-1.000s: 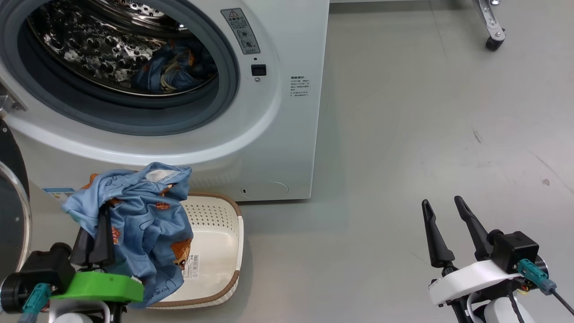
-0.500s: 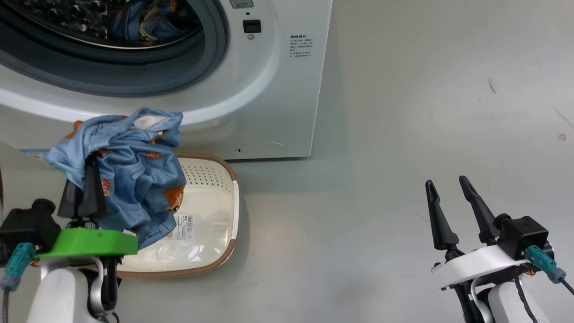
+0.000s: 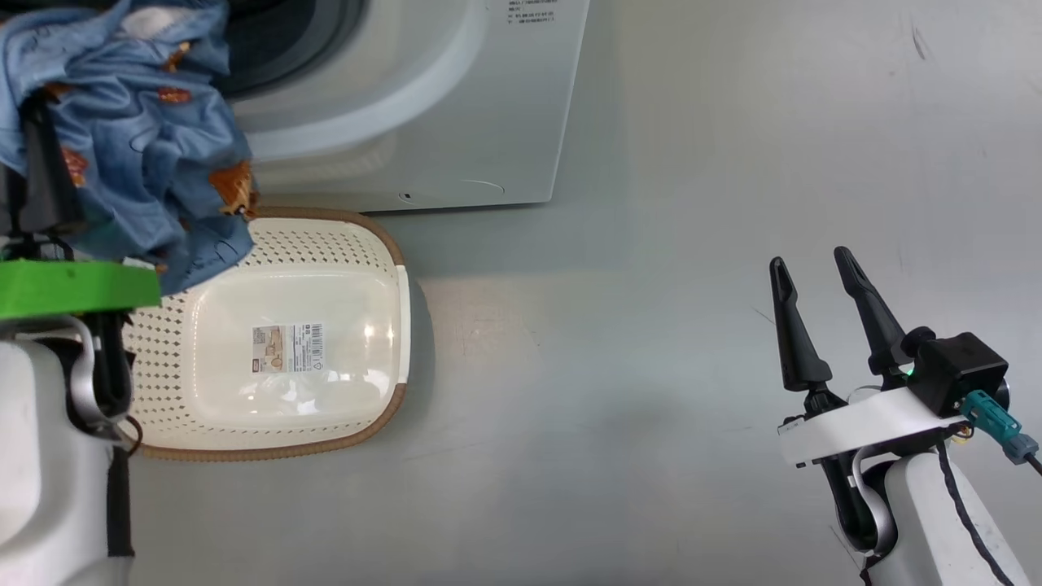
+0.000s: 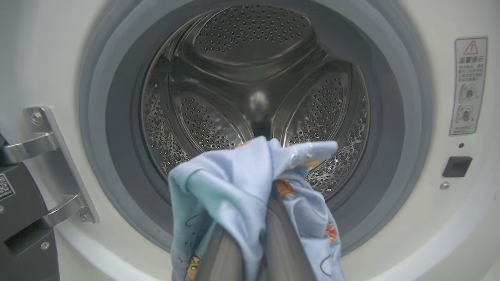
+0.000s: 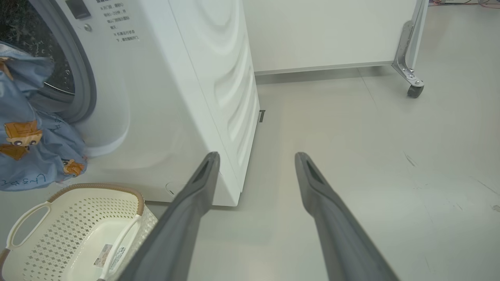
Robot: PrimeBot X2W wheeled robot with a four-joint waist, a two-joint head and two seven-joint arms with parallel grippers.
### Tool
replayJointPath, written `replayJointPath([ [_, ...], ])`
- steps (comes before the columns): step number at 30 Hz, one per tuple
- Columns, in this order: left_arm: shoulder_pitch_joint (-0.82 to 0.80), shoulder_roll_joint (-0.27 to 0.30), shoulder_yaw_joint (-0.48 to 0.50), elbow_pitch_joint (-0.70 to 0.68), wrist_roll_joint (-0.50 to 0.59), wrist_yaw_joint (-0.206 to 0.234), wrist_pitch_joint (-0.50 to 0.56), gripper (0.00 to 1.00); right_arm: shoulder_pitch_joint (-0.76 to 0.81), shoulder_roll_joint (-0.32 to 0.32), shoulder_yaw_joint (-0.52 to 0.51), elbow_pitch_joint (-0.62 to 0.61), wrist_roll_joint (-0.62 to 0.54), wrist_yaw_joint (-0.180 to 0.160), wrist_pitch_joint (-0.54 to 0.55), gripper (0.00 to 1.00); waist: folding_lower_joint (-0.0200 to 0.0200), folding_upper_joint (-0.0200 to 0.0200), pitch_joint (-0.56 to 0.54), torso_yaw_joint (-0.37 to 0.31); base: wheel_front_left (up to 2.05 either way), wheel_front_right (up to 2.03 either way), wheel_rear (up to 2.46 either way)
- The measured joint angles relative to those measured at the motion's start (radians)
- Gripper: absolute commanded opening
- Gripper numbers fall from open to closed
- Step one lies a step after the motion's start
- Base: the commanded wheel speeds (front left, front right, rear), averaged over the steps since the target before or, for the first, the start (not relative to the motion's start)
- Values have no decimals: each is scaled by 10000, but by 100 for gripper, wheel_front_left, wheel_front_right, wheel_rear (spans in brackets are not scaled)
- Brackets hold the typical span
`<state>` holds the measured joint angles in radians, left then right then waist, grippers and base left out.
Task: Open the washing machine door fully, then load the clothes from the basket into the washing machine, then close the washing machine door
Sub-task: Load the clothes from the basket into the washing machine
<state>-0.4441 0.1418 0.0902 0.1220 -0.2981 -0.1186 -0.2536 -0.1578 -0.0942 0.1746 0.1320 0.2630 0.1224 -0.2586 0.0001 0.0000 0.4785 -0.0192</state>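
My left hand [image 4: 269,207] is shut tight on the blue clothes [image 4: 234,183], and they hang down from it. The round hole of the washing machine [image 3: 456,106] is right in front of this hand. The shiny drum [image 4: 250,78] is straight ahead, far inside. So I think I must push forward and let go in there. The basket [image 3: 383,244] sits on the floor near the machine and looks empty. My right hand [image 3: 808,257] is wide open, far off to the right.
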Motion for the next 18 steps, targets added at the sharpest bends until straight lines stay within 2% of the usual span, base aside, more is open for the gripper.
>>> replayJointPath([
  [8,-1600,702,-209,662,121,-35,336,0,-252,27,63,12,2,0,0,100,0,0,471,-384,0,0,0],
  [18,-3359,1091,-52,1599,-230,-44,1221,0,-454,174,174,2,73,0,0,100,0,0,1095,-737,0,0,0],
])
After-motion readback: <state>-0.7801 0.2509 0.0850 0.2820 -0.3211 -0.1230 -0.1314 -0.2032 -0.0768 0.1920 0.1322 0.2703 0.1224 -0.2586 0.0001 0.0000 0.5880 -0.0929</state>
